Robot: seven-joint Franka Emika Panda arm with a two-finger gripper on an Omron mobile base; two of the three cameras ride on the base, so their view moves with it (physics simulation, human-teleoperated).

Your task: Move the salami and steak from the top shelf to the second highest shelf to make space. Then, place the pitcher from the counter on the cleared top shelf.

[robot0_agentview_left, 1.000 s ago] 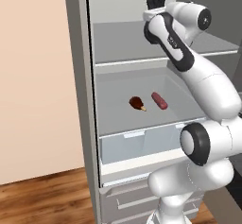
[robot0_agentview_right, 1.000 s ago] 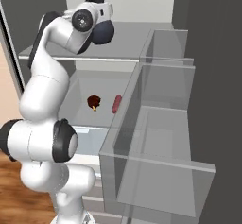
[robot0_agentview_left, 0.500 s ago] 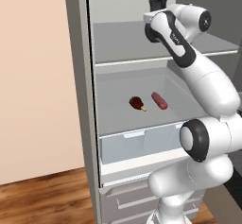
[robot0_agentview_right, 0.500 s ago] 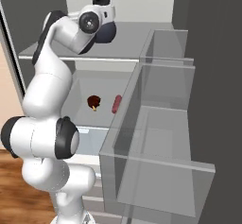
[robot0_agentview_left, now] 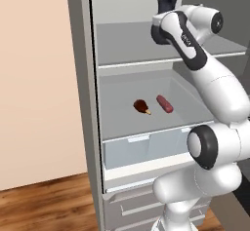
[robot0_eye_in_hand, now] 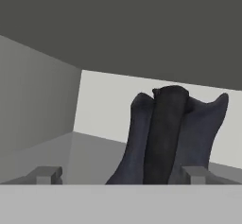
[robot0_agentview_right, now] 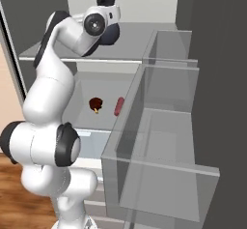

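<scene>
Released, fingers now flank flared navy pitcher.

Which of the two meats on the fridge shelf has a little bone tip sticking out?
The steak, the rounder dark brown chunk on the left in the left base view. The salami beside it is a plain pinkish-red log with rounded ends.

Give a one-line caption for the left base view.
Salami and steak lie on the second highest shelf; pitcher stands on the top shelf.
</scene>
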